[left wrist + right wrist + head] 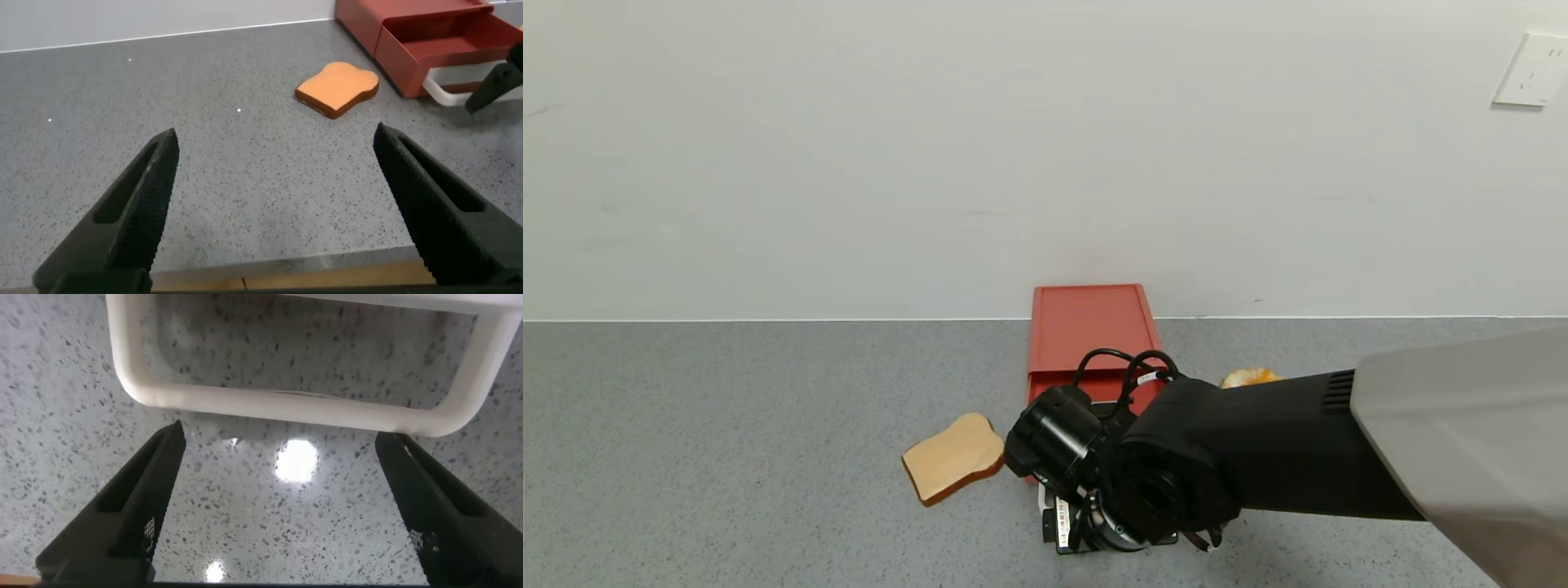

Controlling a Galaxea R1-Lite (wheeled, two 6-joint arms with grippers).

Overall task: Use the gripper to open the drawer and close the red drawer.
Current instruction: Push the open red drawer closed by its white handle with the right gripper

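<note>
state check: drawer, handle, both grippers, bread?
red drawer: tray partly pulled out.
white handle: free, not gripped, just ahead of the right fingertips.
right gripper: open, low over the counter at the handle.
left gripper: open, holding nothing, parked away from the drawer.
bread slice: flat on the counter, beside the drawer.

bright, even light; glare on countertop (296, 460).

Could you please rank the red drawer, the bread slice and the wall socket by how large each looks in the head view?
1. Red drawer, clearly largest, though the right gripper and its arm cover its front.
2. Bread slice.
3. Wall socket, smallest as it looks; it is on the far wall, so distance may shrink it.
</note>
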